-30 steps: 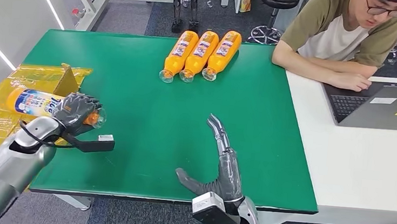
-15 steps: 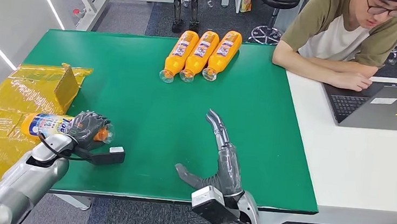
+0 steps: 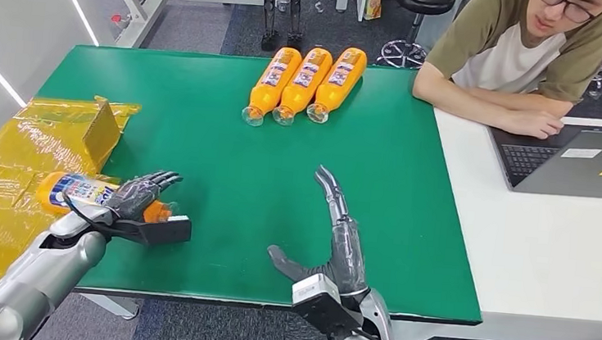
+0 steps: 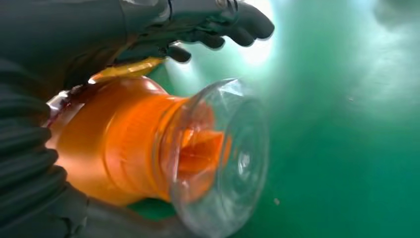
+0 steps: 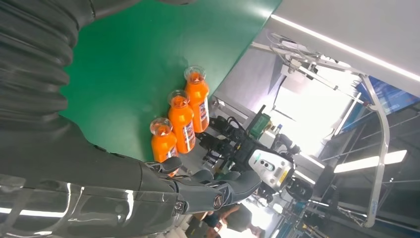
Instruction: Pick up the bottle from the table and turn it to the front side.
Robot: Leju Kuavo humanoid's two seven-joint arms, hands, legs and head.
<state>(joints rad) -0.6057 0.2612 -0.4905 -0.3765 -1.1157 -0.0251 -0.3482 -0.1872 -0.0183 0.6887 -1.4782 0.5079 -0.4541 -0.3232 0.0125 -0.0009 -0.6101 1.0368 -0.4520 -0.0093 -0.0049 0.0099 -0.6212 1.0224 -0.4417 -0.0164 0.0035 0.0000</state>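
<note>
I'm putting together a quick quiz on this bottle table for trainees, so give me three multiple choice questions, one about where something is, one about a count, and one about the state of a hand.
1. Where does the bottle by the left hand lie?
A. at the table's left edge beside the yellow wrapping
B. on the laptop
C. in the far row

2. How many orange bottles lie in the far row?
A. two
B. three
C. five

3. How is the right hand?
A. gripping a bottle
B. pressing the laptop
C. open, empty, fingers stretched over the green table

Answers: 1 A, its label overlaps the wrapping. 2 B, three lie side by side. 3 C, nothing in it.
</note>
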